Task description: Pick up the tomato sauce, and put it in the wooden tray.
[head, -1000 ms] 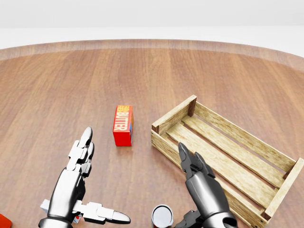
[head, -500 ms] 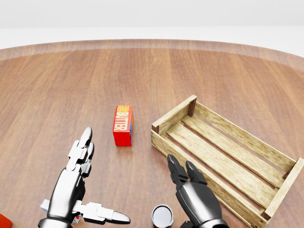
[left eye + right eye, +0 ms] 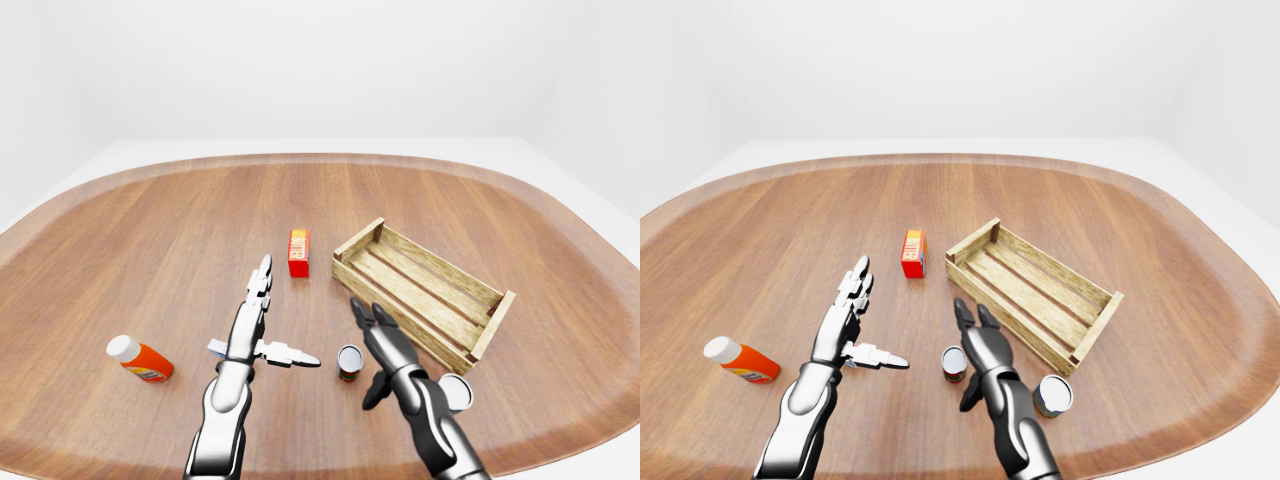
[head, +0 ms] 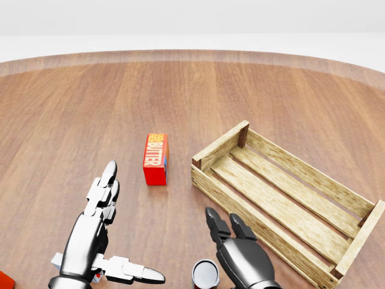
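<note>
Your right hand (image 3: 385,345) hovers with fingers spread, gripping nothing, just beside the tomato sauce can (image 3: 349,362), which stands upright on the table (image 3: 150,230) at its 9 o'clock. The wooden tray (image 3: 420,291) lies at 1 o'clock from the can, apart from it. Your left hand (image 3: 252,325) is splayed wide too, holding nothing.

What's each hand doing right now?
Left hand: open, fingers spread, holding nothing.
Right hand: open, beside the can, not gripping it.
</note>
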Robot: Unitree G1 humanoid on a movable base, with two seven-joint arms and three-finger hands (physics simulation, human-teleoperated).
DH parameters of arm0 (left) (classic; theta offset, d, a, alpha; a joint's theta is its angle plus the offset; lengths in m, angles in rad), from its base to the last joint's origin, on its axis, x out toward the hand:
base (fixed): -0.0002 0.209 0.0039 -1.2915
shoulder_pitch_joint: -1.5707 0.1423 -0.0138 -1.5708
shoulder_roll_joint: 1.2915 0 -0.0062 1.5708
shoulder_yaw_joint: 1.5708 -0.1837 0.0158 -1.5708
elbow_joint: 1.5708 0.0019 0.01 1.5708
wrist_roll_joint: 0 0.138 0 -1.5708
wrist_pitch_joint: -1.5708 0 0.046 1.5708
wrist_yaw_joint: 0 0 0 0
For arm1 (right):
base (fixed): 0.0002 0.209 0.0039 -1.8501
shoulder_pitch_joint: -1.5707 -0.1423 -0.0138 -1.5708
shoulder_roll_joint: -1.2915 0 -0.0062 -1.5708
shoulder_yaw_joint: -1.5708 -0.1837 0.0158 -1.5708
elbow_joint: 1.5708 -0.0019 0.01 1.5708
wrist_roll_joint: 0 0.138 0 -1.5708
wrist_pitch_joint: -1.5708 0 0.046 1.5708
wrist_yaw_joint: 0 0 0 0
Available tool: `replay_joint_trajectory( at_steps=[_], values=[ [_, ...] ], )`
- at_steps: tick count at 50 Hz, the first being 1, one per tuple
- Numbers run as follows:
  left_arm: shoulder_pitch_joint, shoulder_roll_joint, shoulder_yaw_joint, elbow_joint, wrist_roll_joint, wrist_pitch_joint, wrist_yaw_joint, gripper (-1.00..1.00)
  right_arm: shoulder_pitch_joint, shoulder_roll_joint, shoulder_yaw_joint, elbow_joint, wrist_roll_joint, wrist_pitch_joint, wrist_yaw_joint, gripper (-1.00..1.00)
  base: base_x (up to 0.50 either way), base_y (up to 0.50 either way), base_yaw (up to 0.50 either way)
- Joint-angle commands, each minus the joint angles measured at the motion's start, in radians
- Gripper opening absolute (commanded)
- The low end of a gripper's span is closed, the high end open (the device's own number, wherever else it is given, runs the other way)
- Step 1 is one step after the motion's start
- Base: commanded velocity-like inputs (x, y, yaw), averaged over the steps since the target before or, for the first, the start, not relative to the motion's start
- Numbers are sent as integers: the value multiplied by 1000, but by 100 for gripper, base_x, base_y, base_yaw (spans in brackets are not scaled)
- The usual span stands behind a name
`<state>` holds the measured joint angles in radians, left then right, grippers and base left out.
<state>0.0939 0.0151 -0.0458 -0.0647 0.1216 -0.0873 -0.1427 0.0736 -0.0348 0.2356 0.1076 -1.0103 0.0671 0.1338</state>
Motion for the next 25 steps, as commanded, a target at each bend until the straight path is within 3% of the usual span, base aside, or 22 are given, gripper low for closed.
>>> replay_joint_trajectory(
  at_steps=[1, 25],
  values=[
    [0, 0, 0, -1, 0, 0, 0, 100, -19, 6, 5, 42, -39, 18, 15, 100, 0, 0, 0],
    [0, 0, -1, 2, 2, 0, 2, 100, -68, 10, -7, 114, -58, 12, 21, 100, 0, 0, 0]
  ],
)
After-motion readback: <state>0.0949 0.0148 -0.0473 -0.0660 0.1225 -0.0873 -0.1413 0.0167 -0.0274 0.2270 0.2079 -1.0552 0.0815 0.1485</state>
